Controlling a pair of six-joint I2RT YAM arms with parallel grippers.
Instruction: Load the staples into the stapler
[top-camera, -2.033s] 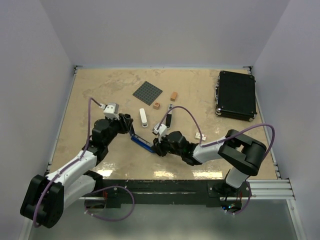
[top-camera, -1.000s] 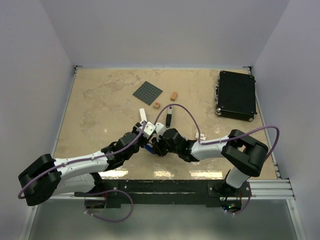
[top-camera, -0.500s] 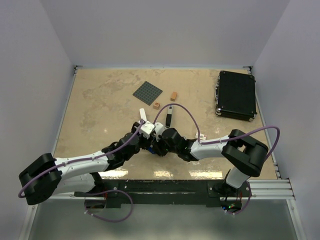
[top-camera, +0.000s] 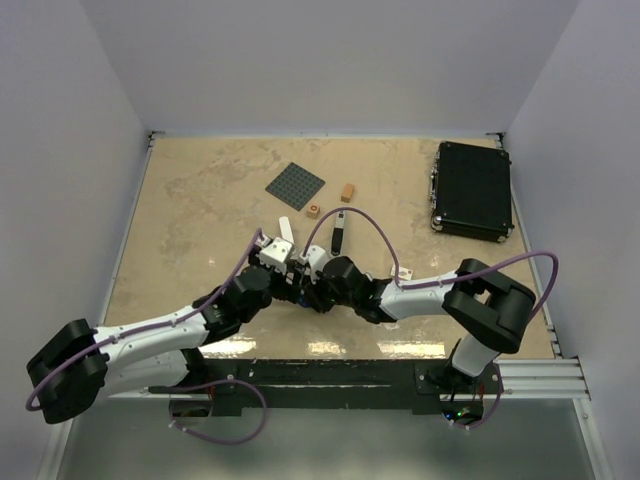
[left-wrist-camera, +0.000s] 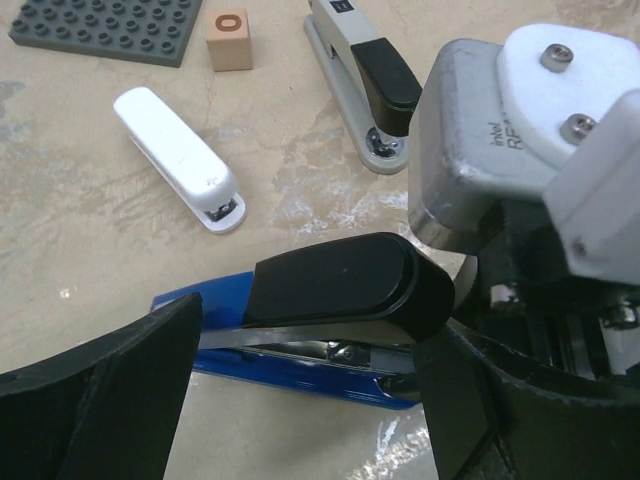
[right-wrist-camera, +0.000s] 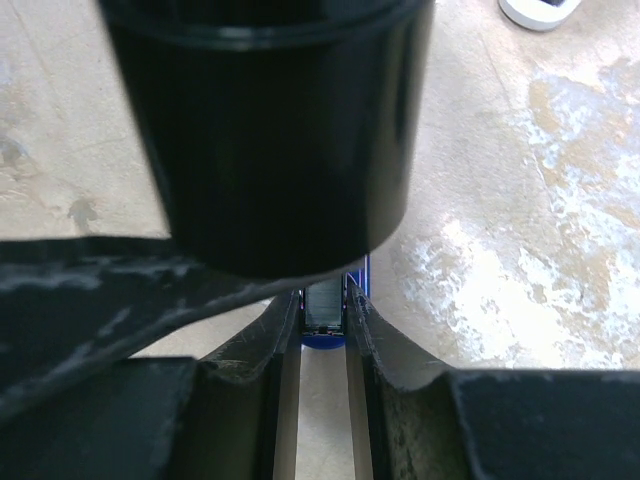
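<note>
Staplers (left-wrist-camera: 175, 158) 3, blue stapler (left-wrist-camera: 335, 300) in right pincer (right-wrist-camera: 323, 305) | orange blocks (top-camera: 347, 191) 2

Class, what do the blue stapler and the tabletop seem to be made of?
The blue stapler: smooth black cap, probably plastic; shiny metal rail beneath; glossy blue base, perhaps painted metal. The tabletop: beige veined, glossy, stone or laminate; glare patches show.

Light: bright, even, from overhead | Shadows: soft, faint beneath arms | Glare: pale sheen on tabletop (top-camera: 200, 220) near front edge | Left wrist: blue stapler (left-wrist-camera: 300, 355) sharp, left gripper fingers (left-wrist-camera: 90, 400) blurred | Right wrist: dim, dark foreground out of focus
</note>
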